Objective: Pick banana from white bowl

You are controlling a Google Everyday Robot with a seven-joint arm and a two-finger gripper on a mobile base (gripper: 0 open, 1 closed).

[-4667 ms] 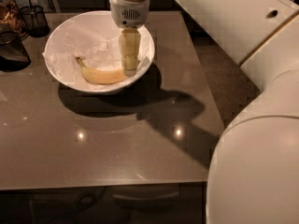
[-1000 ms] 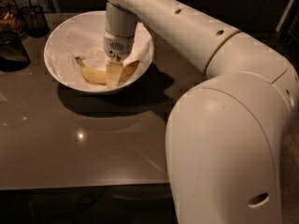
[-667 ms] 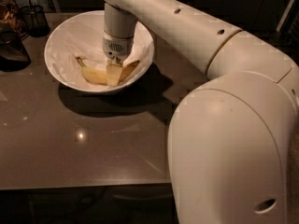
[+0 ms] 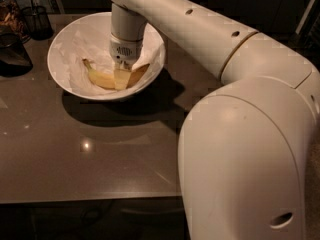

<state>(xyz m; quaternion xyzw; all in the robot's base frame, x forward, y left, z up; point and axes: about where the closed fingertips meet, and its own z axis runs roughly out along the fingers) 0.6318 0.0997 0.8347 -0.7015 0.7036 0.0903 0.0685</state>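
Pale arm (image 4: pixel 200 29) stretching from the bulky near link (image 4: pixel 245 159) out toward the hand, cylindrical wrist (image 4: pixel 126 34) pointing straight down, gripper (image 4: pixel 121 76) hanging directly beneath the wrist, aiming downward at the arm's far end.

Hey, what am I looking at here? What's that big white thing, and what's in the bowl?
That big white shape is a robot arm, seen by one camera looking down on a table; where the camera is mounted isn't known. The arm reaches into a white bowl lined with crumpled paper. Its tip is the gripper, the grabbing tool, down on a yellow banana lying in the bowl. Whether it has hold of the banana can't be seen. A dark wire-mesh cup stands to the left of the bowl.
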